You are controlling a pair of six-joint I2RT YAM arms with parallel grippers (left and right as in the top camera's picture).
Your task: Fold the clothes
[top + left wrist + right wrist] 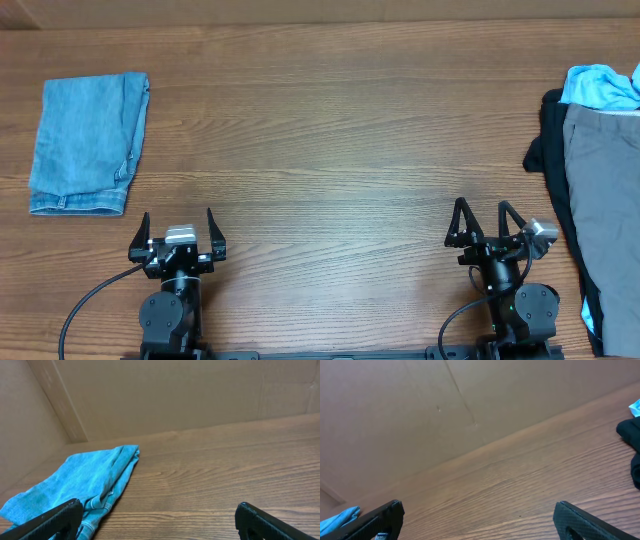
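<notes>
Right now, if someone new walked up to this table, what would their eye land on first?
Probably the folded blue denim, lying alone at the far left of the wooden table. Next comes the heap at the right edge: grey shorts on a black garment, with a light blue cloth beyond them. The left arm and right arm sit at the near edge, jaws wide open and empty.

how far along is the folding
Done: the denim lies folded at the left. In hand: nothing; left gripper and right gripper are open, empty, at the near edge. Left: the grey shorts lie in the right-hand pile on a black garment, apparently unfolded.
</notes>
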